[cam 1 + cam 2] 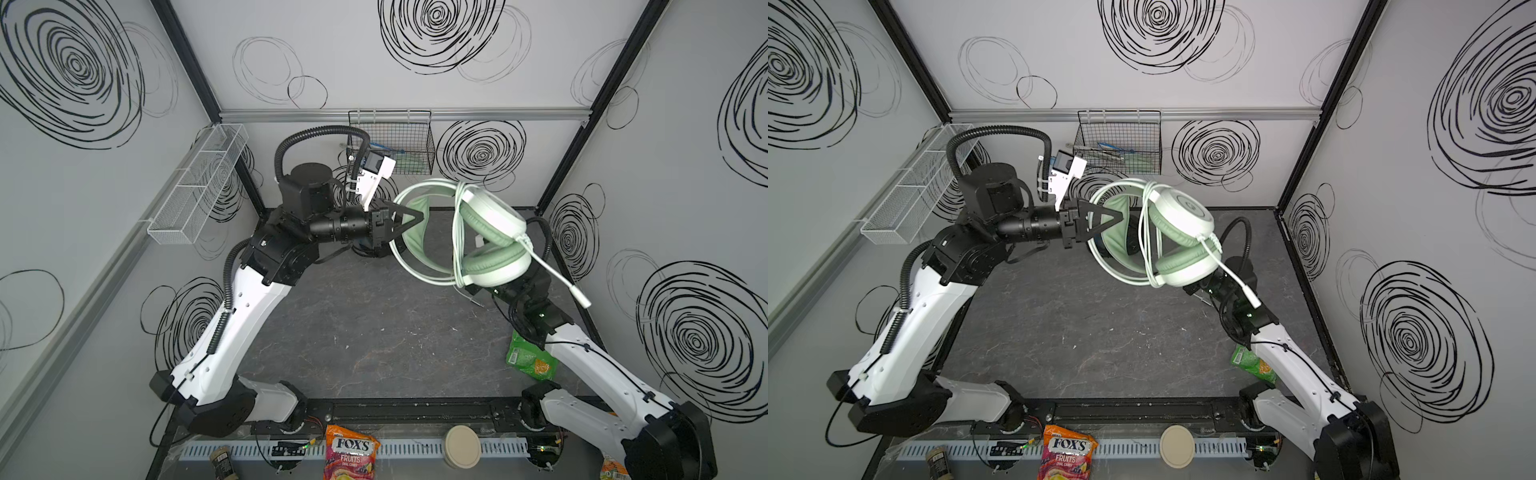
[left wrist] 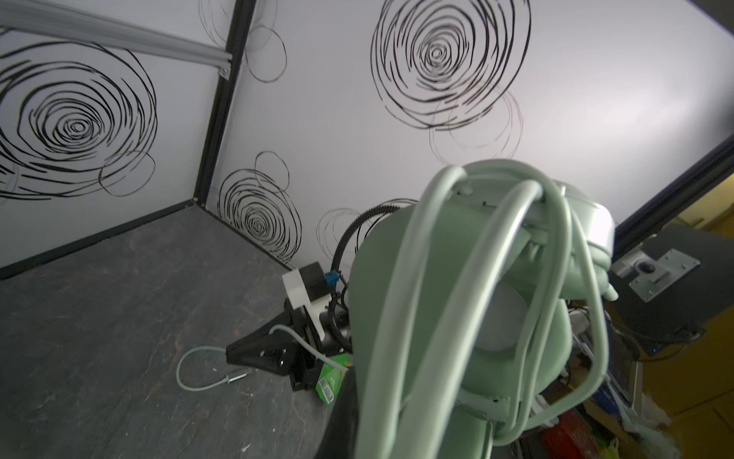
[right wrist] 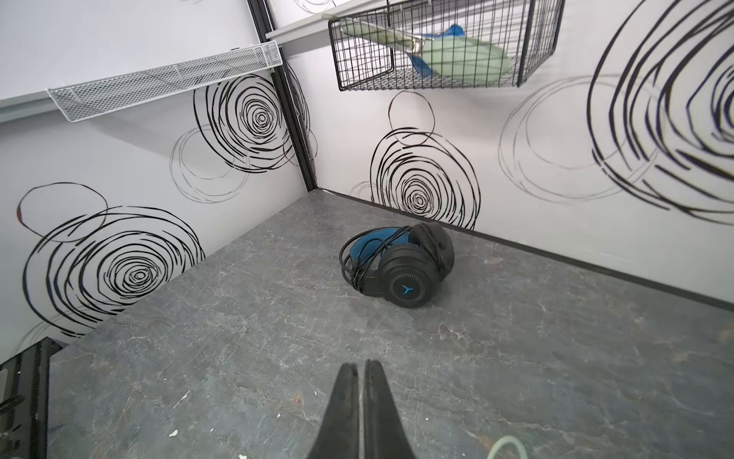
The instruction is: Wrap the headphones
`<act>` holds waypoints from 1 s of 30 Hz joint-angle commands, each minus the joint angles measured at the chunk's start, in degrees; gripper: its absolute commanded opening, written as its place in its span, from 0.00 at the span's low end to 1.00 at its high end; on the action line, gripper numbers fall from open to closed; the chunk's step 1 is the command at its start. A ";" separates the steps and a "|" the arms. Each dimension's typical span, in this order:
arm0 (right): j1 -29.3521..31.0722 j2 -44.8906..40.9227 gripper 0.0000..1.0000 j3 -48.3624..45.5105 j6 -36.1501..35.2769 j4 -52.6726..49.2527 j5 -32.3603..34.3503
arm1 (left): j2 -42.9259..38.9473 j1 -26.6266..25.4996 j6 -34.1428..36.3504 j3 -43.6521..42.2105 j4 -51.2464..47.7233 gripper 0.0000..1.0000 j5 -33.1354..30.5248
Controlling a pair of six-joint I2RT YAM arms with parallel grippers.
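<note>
The black headset (image 3: 397,266) looks wrapped ahead of the closed right hand (image 3: 359,363); the left hand (image 1: 415,220) grips the mint-green headset (image 1: 494,216), its cable tail (image 2: 179,367) unwound.

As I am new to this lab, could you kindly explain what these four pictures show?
Two robot arms with pincer grippers stand at a table. Two pictures look down from overhead; the other two come from cameras on each wrist. The left gripper holds the mint-green headset up by its headband, pale cable looped around it. The right gripper is shut on the pale cable, well above the table. The black headset lies on the table by the back wall, a green snack packet beside the right arm.
</note>
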 commanded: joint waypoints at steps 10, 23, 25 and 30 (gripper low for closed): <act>0.01 -5.09 0.07 9.36 -11.82 -7.12 6.09 | -1.72 -8.53 21.51 -1.50 -17.68 0.00 -25.84; -1.33 -7.54 0.11 15.20 -17.15 -8.88 8.95 | 3.13 -16.27 24.45 -2.45 -23.32 0.00 -50.80; -1.23 -7.56 0.11 16.06 -18.75 -9.96 9.26 | 3.80 -17.99 25.59 -1.71 -23.52 0.00 -56.83; -0.24 -7.73 0.14 15.86 -25.12 -11.65 10.89 | 4.47 -22.50 29.06 0.04 -21.39 0.00 -67.94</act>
